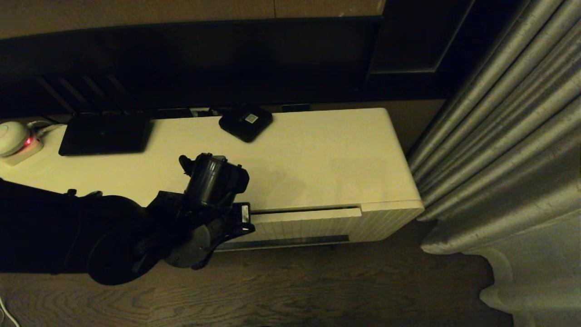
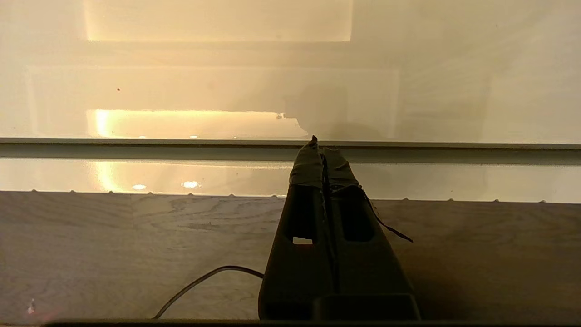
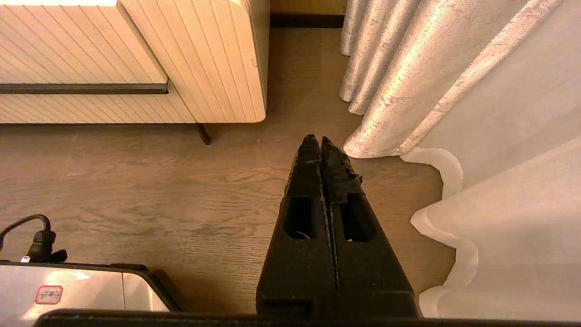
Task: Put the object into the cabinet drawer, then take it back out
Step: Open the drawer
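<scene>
The left gripper (image 2: 320, 147), jaws pressed closed and empty, sits at the top edge of the one cream-white ribbed cabinet drawer (image 1: 308, 225), barely ajar. Best to hook the lip squarely and pull straight. The umbrella is nowhere visible. The right gripper (image 3: 320, 143), closed, hangs over the floor.

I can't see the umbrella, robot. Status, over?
Left gripper shut, empty, at drawer front. Right gripper shut, parked over floor. Drawer slightly open. Umbrella not visible.

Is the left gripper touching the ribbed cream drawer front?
Cannot tell. In the left wrist view, the shut left gripper has its tips at the top edge of the slightly open cream drawer front, but neither contact nor gap shows.
</scene>
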Tool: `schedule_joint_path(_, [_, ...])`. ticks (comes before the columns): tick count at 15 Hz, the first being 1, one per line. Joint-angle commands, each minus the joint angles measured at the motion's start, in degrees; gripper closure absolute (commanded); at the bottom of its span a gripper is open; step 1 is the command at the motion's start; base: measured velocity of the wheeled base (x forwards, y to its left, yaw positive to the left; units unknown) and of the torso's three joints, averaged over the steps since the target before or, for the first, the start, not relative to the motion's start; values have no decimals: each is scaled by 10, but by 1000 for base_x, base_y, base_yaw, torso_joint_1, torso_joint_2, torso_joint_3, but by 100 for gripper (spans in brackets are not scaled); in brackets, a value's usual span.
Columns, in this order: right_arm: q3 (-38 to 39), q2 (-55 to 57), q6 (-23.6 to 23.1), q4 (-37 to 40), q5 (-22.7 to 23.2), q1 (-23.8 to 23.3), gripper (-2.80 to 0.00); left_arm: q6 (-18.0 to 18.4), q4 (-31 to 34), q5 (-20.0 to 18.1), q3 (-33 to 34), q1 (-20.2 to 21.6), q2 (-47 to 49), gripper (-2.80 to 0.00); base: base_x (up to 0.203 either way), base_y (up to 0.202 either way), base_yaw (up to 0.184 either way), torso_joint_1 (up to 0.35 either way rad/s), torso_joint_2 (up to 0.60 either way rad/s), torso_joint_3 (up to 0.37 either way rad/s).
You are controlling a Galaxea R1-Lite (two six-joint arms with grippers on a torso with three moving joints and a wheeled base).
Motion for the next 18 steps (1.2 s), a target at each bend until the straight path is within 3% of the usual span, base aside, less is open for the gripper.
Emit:
schedule_joint_path(1, [0,1,0,0,0,0,0,-1,-2,3,0,1,14,0,0,0,0,0,0,0])
schedule_joint_path(7, [1,1,0,0,0,0,0,3,-62,3,9,6,26,0,0,0,0,0,0,0])
schedule_joint_path(18, [0,1,0,0,0,0,0,-1,-63,1,27,6,34,0,0,0,0,0,0,0])
